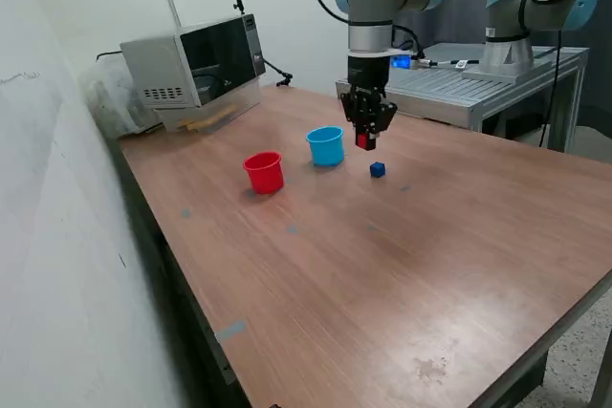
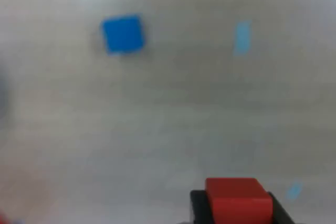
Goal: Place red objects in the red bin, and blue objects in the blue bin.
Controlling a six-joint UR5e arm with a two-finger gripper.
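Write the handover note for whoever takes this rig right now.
Gripper: shut on a red cube, held off the table to the exterior view's right of the blue cup.
Red cup: on the table to the exterior view's left of the blue cup.
One blue cube lies loose on the table by the gripper.
Cup contents cannot be seen.
Left: red cube into red cup, blue cube into blue cup.

Exterior view high, angled across table (image 1: pixel 382 274), wrist view close, straight down, both showing blue cube (image 1: pixel 378 170).
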